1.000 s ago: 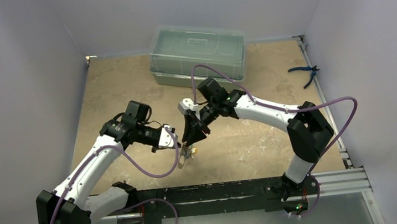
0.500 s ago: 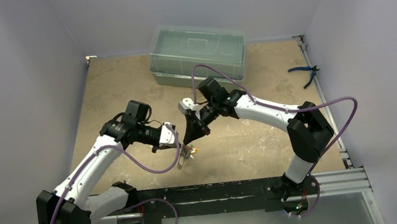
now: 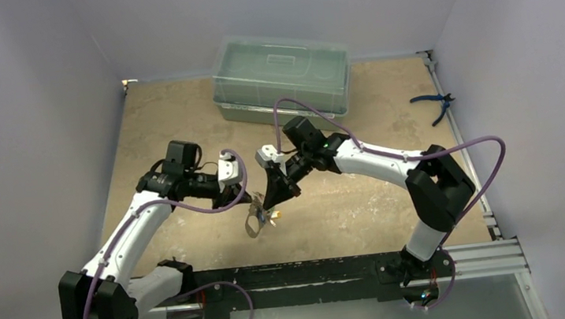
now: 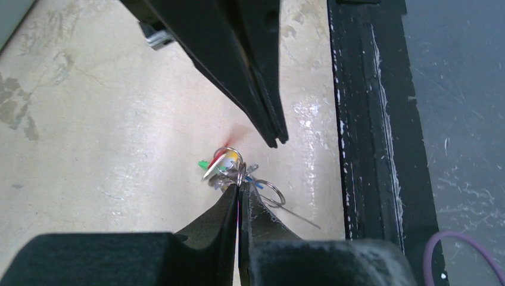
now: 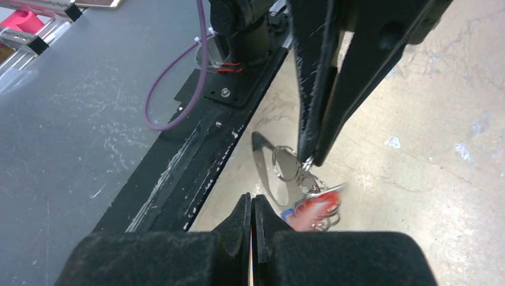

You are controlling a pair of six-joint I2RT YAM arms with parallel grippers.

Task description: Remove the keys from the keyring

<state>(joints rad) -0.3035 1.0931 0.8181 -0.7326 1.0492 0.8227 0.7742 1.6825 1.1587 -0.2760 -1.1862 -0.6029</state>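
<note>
The keyring (image 5: 263, 161) appears to hang just above the table (image 3: 363, 206), near its front edge and between the two arms. Its pale strap loop droops beside the thin wire ring. The keys (image 4: 221, 167) dangle from that ring in a tight bunch. Green, yellow and blue heads can be made out, and a red one is smeared by motion. As far as can be seen, every key is on the ring.

Two things have changed over the last second. The left arm has shifted slightly away from the table's front edge and turned its wrist a little, so the strap now hangs free beneath. The right gripper, whose jaws stood partly apart, has snapped together. I judge that a missed bite or a slip, because no key came away and the blurred red key suggests the bunch was knocked into a swing. The task looks no further on. The right arm will probably have to part its jaws and line up again on a single key head once the swinging dies down.

The left gripper (image 4: 239, 189) is clamped tight on the thin ring at the top of the bunch and carries all of it. The right gripper (image 5: 251, 204) is fully closed just beside the bunch, close to the strap and the red key, with nothing visible between its pads. Whether it grazes the strap cannot be told.
</note>
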